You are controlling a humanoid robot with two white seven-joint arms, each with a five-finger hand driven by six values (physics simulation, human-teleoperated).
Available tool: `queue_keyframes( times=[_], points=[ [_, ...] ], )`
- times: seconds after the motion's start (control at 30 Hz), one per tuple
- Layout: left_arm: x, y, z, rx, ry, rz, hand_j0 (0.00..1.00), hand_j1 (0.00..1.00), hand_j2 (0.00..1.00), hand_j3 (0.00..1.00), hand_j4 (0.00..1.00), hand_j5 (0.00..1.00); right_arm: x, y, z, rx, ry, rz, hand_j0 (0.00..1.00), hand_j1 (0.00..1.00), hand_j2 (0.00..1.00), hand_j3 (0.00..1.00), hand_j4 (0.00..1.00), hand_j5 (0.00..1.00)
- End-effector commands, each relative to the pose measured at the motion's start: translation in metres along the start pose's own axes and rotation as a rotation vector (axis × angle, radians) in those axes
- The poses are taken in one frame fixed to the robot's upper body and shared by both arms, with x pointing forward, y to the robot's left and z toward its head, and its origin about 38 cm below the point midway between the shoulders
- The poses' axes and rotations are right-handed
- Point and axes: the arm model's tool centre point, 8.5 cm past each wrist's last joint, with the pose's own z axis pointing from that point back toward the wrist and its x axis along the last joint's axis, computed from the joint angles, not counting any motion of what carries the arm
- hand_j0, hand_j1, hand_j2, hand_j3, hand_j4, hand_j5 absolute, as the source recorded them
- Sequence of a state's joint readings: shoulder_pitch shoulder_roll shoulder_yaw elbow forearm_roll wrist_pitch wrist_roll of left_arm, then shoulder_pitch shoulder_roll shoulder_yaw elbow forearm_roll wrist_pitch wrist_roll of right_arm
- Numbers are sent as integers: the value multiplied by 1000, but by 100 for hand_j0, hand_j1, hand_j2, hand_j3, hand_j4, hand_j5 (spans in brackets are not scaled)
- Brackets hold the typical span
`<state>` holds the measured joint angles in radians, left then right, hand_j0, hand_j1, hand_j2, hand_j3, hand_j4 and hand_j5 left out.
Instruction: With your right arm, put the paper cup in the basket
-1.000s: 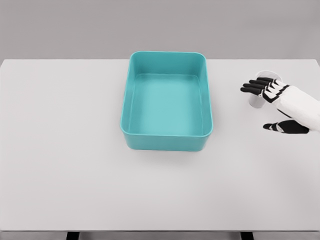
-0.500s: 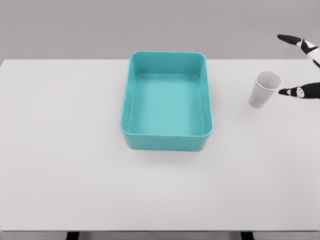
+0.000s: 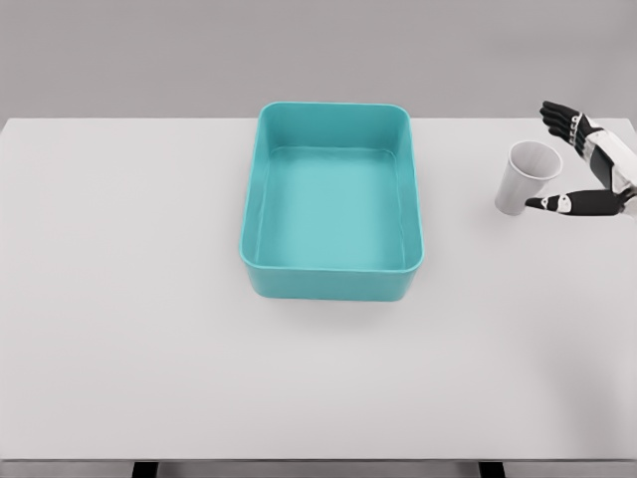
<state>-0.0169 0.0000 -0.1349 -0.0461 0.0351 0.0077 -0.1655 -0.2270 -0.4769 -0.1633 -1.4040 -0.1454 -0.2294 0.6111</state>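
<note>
Fingers (image 3: 560,112) of your right hand (image 3: 587,164) are spread wide at the right edge of the frame, holding nothing, with the thumb (image 3: 557,203) reaching out low and the other fingers fanned above it. The paper cup (image 3: 526,177) stands on the table (image 3: 129,329) in the upper right of the frame, mouth up and leaning slightly, just left of that gap between thumb and fingers.

You are at the reach-and-grasp step, so bring the hand leftward until the cup's wall sits well inside the gap, then close. Aim for the middle of the wall, not the rim; a paper cup will likely crumple or tip if you pinch it near the top or press hard. Close gently and evenly from both sides so it does not skid away toward the middle of the table.

The thumb tip appears to be right at the cup's lower right side, though from this angle you cannot tell whether it is touching or just short. The upper fingers sit above and to the right of the rim, clearly apart from it.

The basket (image 3: 331,283) sits at the frame's center, well left of the cup, with nothing in it.
</note>
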Motion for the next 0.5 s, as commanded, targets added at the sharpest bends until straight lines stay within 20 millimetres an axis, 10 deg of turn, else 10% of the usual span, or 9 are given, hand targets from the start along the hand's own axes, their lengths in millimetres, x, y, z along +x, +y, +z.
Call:
queue_keyframes(
  times=[0.0, 0.13, 0.17, 0.27, 0.47],
  points=[
    [0, 0, 0, 0, 0, 0, 100, 100, 100, 100, 100, 100, -2, 0, 0, -5, 0, -20, 100, 100, 100, 100, 100, 100],
    [0, 0, 0, 0, 0, 0, 100, 100, 100, 100, 100, 100, -2, 0, 0, -5, 0, -20, 100, 100, 100, 100, 100, 100],
    [0, 0, 0, 0, 0, 0, 100, 100, 100, 100, 100, 100, -35, -19, 21, -131, 7, -173, 100, 100, 100, 100, 100, 100],
    [0, 0, 0, 0, 0, 0, 100, 100, 100, 100, 100, 100, -53, -23, 28, -165, 43, -203, 100, 100, 100, 100, 100, 100],
    [0, 0, 0, 0, 0, 0, 100, 100, 100, 100, 100, 100, -54, -23, 29, -165, 45, -203, 100, 100, 100, 100, 100, 100]
  ],
)
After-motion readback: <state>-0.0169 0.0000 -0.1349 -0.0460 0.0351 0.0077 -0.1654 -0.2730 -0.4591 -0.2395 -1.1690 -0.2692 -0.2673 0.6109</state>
